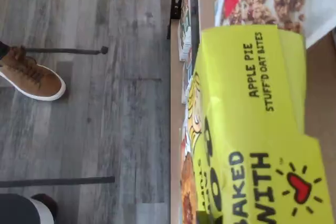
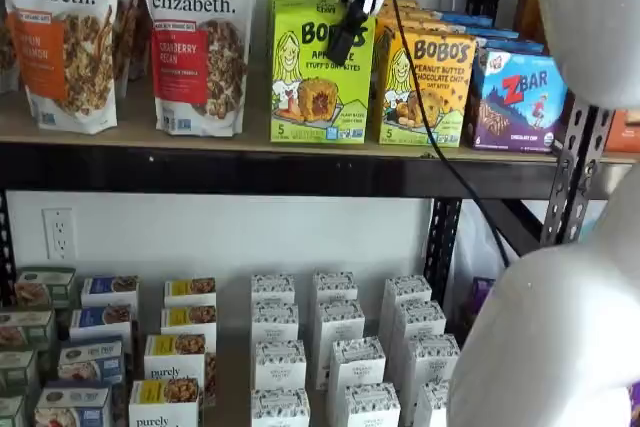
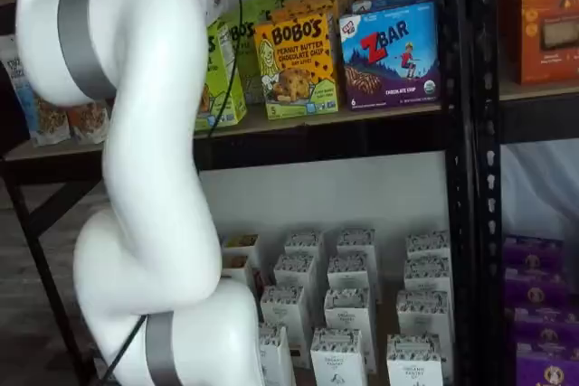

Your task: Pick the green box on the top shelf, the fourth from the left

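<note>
Granola bag (image 2: 200,42) at 9 o'clock of the green box (image 2: 320,72), upright at the top shelf (image 2: 230,167) front edge, yellow box (image 2: 425,87) touching at 3. Gripper (image 2: 345,32) hangs over its face from 12; side-on, grip state: cannot tell. Tight row favours a top approach.

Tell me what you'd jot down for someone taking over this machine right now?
Pincer: in front of the green box, near its upper part; its black fingers show as one dark shape, so open or shut cannot be told.
Green box: upright on the top shelf, between a granola bag and the yellow box.
Done: arm brought up to the box.
Left: confirm the grip, then pull the box off the shelf.
</note>
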Tool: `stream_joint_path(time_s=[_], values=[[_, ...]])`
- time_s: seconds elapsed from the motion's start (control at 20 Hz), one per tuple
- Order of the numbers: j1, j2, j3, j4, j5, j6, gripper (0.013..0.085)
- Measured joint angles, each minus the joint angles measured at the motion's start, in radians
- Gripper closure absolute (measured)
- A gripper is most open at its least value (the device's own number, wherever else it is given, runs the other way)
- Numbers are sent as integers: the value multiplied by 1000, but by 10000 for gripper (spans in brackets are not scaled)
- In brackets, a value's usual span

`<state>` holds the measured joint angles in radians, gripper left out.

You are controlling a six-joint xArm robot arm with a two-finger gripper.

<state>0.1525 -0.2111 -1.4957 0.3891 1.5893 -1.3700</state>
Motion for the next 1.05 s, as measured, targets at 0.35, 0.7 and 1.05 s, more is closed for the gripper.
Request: stream_joint_path(time_s=[0.35,0.7,1.05], values=[[-13,-62,38,12,23,-2,730],[-37,-118,66,25,62,-12,730],[-70,-158,90,26,102,-35,730]])
